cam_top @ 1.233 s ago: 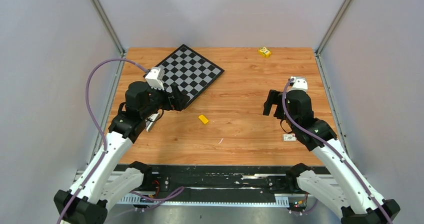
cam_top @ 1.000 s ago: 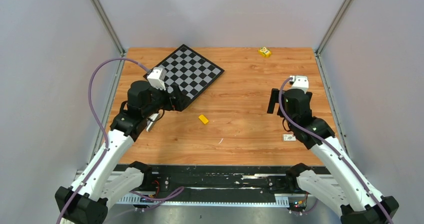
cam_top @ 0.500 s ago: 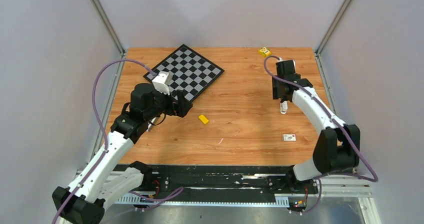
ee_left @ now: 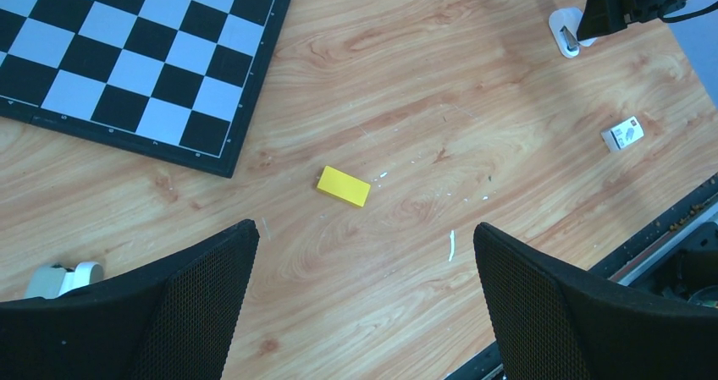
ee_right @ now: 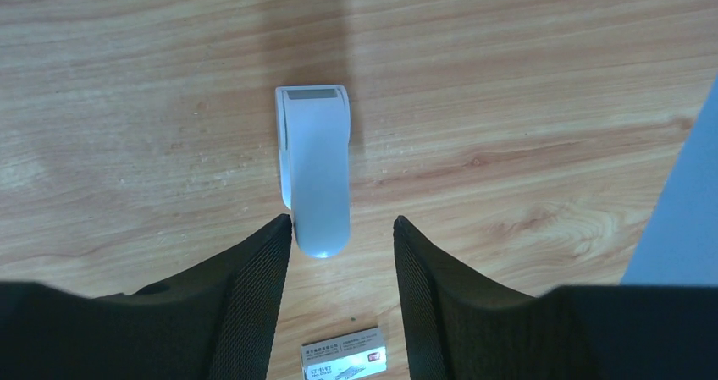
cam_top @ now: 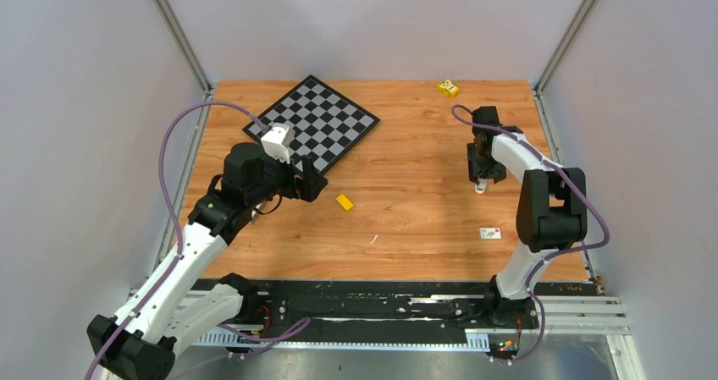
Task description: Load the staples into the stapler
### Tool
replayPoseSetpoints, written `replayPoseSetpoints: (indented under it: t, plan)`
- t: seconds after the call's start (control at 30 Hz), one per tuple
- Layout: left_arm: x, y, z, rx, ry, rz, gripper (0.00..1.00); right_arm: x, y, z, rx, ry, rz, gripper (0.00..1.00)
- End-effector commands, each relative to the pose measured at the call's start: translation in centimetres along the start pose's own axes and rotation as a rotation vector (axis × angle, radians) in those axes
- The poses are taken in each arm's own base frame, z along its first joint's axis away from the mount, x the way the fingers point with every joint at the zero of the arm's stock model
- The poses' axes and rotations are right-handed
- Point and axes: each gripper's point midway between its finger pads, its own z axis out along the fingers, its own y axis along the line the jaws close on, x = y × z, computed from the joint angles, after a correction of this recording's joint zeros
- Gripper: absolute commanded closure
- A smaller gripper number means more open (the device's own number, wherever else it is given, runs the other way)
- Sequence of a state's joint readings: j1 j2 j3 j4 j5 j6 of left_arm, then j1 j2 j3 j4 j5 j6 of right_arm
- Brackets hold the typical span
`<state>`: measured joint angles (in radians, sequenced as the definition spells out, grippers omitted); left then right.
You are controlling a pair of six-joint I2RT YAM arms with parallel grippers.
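Outstretched right gripper (ee_right: pixel 341 228) points down, fingers part-spread astride end of pale grey rounded stapler (ee_right: pixel 315 173); left gripper (ee_left: pixel 364 232) hovers, fingers wide.

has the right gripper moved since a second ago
Yes. The right gripper moved right: it was far-left of the small white box, and is now almost straight beyond it, jaws astride the stapler.
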<state>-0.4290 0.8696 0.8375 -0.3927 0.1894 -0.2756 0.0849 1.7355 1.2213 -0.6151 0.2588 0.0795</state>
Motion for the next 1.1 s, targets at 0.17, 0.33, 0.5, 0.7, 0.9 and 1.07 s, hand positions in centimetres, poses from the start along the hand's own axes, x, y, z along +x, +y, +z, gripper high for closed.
replayPoseSetpoints:
  t: [0.17, 0.33, 0.5, 0.7, 0.9, 1.07]
  plan:
    - [-0.8, -0.1, -0.1, -0.004, -0.02, 0.009, 0.01, 0.5, 0.0, 1.1, -0.081, 0.068, 0.013, 0.55]
    - [-0.9, 0.0, 0.0, -0.012, -0.023, 0.0, 0.02, 0.7, 0.0, 1.3, -0.082, 0.082, 0.001, 0.56]
    - [-0.8, 0.1, -0.1, -0.02, -0.025, -0.014, 0.04, 0.6, 0.7, 1.1, -0.122, 0.082, -0.003, 0.69]
    - [-1.2, 0.3, 0.1, -0.039, -0.037, -0.036, 0.07, 0.5, 3.6, -0.8, -0.259, 0.053, 0.017, 0.79]
    - [-1.7, -0.5, 0.7, -0.011, -0.038, -0.109, 0.13, 0.3, 7.8, -4.8, -0.394, -0.016, 0.045, 0.82]
    - [-2.2, -1.7, 1.6, 0.041, -0.043, -0.213, 0.19, 0.4, 12.9, -9.0, -0.585, -0.079, 0.086, 0.85]
